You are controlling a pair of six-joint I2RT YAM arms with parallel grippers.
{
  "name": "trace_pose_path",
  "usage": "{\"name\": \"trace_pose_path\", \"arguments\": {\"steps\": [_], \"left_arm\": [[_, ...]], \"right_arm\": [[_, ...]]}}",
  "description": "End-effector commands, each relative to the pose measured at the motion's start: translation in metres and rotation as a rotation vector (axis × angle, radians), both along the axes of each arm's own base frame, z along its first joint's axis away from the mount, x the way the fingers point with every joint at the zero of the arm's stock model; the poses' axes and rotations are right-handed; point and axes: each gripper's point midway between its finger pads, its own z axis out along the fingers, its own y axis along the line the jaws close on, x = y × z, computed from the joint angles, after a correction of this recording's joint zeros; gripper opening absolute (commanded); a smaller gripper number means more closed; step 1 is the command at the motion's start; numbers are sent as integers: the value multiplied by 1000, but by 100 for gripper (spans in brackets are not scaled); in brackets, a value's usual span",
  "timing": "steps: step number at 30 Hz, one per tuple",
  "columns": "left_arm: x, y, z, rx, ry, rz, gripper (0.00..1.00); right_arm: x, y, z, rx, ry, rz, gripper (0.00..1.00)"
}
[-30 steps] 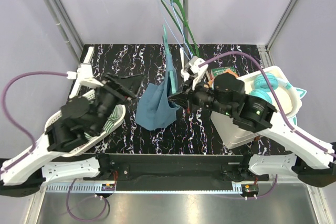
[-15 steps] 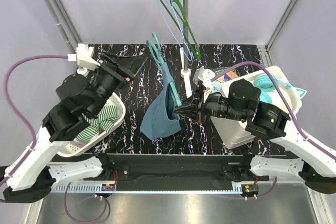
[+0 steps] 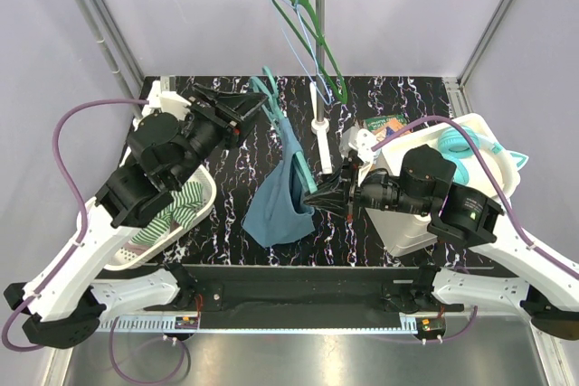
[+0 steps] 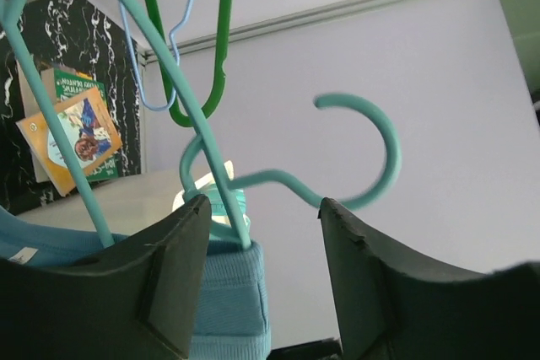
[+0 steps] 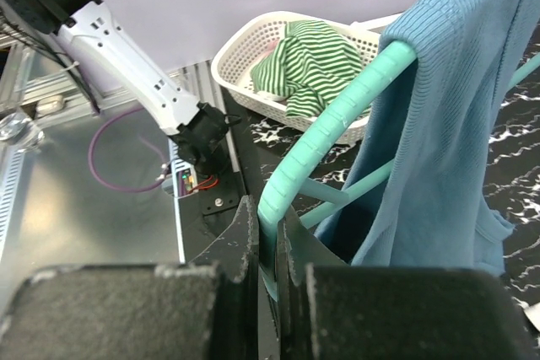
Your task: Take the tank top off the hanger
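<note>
Green-striped cloth (image 3: 176,206) is kept in the white mesh basket (image 3: 206,201), lower left. The right tool (image 3: 321,198) is clamped on the teal plastic hanger (image 5: 337,111); the left tool (image 3: 251,104) is spread wide.

Below the teal plastic hanger (image 4: 391,153), the blue knitted tank top (image 4: 228,292) is cut off by the left wrist view's lower edge. The hanger's end is hidden between the fingers (image 5: 240,292) of the right gripper (image 5: 268,221).

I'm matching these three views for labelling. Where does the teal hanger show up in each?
Top external: teal hanger slants through the centre, with the tank top draped on it.
Left wrist: its hook and neck, centre.
Right wrist: its curved arm, centre, rising rightward.
Shared landmark: the blue tank top.
</note>
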Motion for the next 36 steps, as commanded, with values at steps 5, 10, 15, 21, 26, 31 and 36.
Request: {"name": "trace_pose_path", "arguments": {"steps": [5,10,15,21,26,31,36], "left_arm": [[25,11,-11,-86,101,79,56],[42,19,-16,-67,130,141,58],[57,13,-9,-67,123,134,57],[66,12,-13,-55,120,142,34],[66,17,-19,-48,124,159,4],[67,33,-13,-19,128,234,0],[68,51,-9,17,123,312,0]], "right_arm": [[-13,0,38,136,-68,70,0],[-17,0,41,146,-61,88,0],[-22,3,37,139,-34,119,0],[-24,5,34,136,-17,129,0],[-7,8,31,131,37,36,0],[17,4,36,150,96,-119,38],[29,4,47,143,156,-192,72]]}}
